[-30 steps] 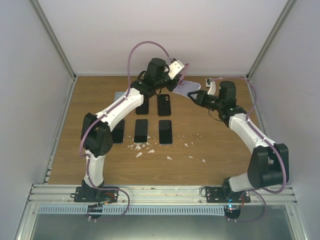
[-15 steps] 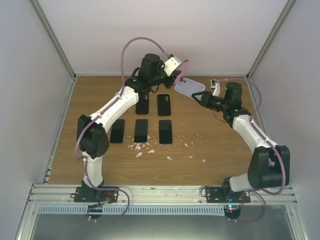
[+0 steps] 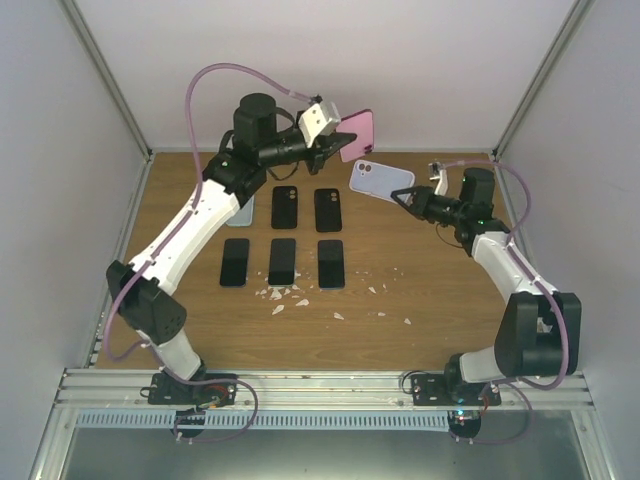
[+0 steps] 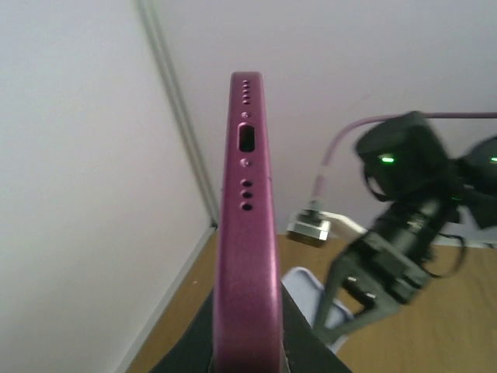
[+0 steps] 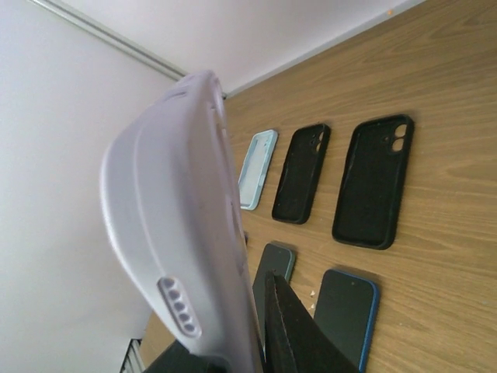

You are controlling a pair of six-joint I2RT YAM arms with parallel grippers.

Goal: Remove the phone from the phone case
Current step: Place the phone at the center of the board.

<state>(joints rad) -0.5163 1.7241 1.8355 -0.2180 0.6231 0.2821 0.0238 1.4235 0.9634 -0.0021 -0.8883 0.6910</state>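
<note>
The magenta phone is raised on edge near the back wall, with my left gripper shut on it. In the left wrist view its bottom edge with port and speaker holes fills the middle, and the gripper clamps it from both sides. The lavender phone case hangs apart from it, to the lower right, held by my right gripper. In the right wrist view the case is empty and tilted, with the right gripper shut on its rim.
On the wooden table lie two black cases, a light blue case half under the left arm, and three dark phones. White crumbs are scattered in front of them.
The left arm has swung up and to the left, carrying the magenta phone away from the lavender case. The right gripper with the case has shifted slightly right.
</note>
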